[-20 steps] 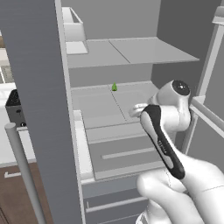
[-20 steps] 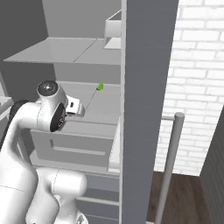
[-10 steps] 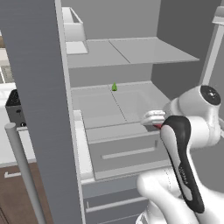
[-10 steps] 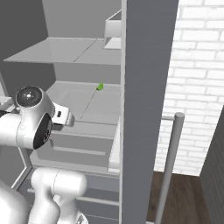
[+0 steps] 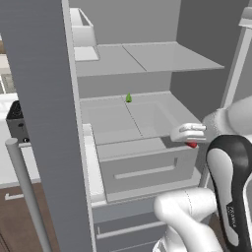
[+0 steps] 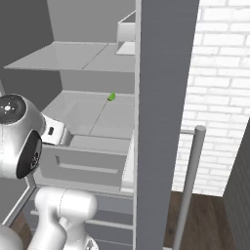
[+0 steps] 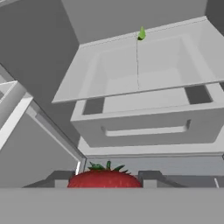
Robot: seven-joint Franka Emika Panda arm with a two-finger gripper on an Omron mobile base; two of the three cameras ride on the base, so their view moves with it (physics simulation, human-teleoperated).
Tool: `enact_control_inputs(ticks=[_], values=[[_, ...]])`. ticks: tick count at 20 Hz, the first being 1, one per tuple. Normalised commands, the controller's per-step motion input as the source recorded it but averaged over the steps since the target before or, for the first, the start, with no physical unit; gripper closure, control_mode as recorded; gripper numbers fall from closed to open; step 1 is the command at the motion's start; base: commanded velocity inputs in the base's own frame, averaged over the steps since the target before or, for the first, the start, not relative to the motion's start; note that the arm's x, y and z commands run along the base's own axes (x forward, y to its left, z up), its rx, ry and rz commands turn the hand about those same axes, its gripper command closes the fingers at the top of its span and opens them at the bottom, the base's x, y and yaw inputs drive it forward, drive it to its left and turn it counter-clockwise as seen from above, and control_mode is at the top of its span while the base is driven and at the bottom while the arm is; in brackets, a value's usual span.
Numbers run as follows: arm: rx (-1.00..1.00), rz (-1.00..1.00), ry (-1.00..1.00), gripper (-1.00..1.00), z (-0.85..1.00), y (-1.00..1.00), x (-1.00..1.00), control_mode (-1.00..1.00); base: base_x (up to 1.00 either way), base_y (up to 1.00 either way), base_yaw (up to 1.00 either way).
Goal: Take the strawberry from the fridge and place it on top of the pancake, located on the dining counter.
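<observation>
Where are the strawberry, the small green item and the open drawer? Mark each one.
strawberry (image 7: 105, 178): hand view, red top between the fingertips.
small green item (image 5: 128, 98): left base view, its middle, on the shelf.
open drawer (image 7: 144, 130): hand view, front panel.

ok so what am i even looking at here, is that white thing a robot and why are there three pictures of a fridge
Yes, the white thing is a robot arm on a mobile base, in a computer-rendered kitchen. Two pictures come from cameras riding on the base, behind the arm to its left and right. The third comes from a camera on the hand itself, looking along the pincer.

All three face the open fridge, grey inside with light shelves and drawers. A small green item sits at the back of the middle shelf.

The pincer is out from the middle of the fridge opening, in front of the drawer, shut on the strawberry, the little red fruit. In the hand picture the strawberry sits between the two dark fingertips at the bottom.
</observation>
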Motion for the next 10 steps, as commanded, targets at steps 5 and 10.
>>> enact_control_inputs(ticks=[5, 10], values=[[0.01, 0.00, 0.08, 1.00, 0.32, 0.00, -0.25, -1.00, 0.00, 0.00, 0.00], [0.00, 0.00, 0.00, 1.00, 0.05, 0.00, -0.17, -1.00, 0.00, 0.00, 0.00]])
